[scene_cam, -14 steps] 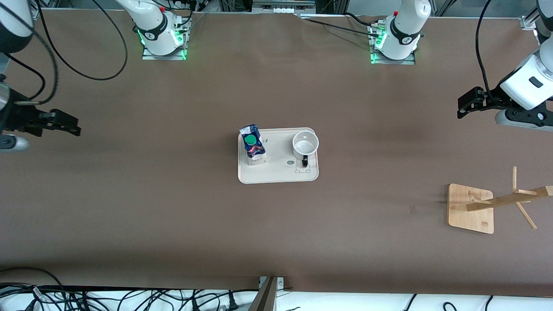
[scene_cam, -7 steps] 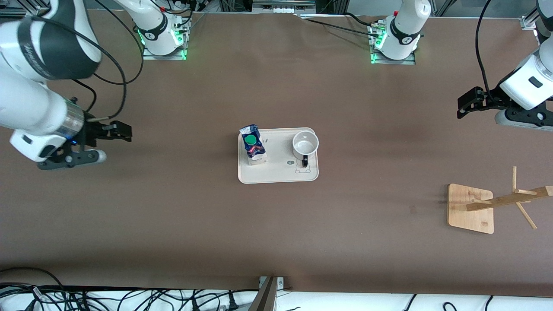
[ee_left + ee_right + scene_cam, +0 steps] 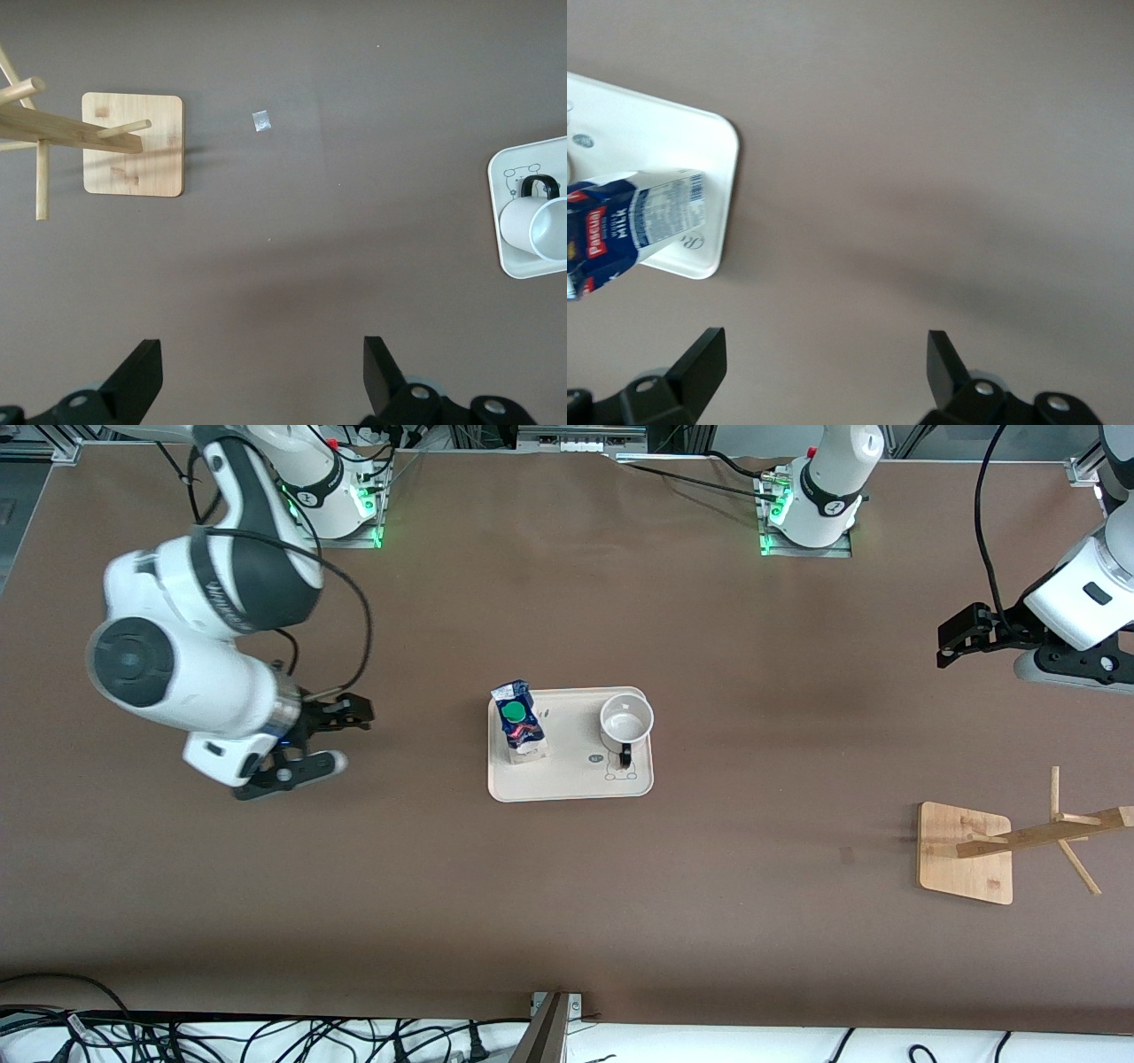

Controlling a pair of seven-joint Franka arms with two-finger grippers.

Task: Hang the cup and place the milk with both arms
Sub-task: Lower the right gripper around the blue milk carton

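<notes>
The white cup [image 3: 626, 722] with a black handle and the dark blue milk carton [image 3: 518, 722] with a green cap stand on a cream tray [image 3: 567, 784] at mid table. The cup [image 3: 534, 223] also shows in the left wrist view, the milk [image 3: 629, 226] in the right wrist view. My right gripper [image 3: 345, 716] is open and empty over bare table, between the tray and the right arm's end. My left gripper [image 3: 955, 638] is open and empty, up over the left arm's end of the table.
A wooden cup rack [image 3: 1032, 837] on a square base [image 3: 964, 853] stands at the left arm's end, nearer the front camera than the tray; it shows in the left wrist view [image 3: 133, 146]. A small scrap [image 3: 260, 121] lies on the brown table.
The right arm has swung in from the table's end toward the tray, its gripper still open. The left arm has not moved.
</notes>
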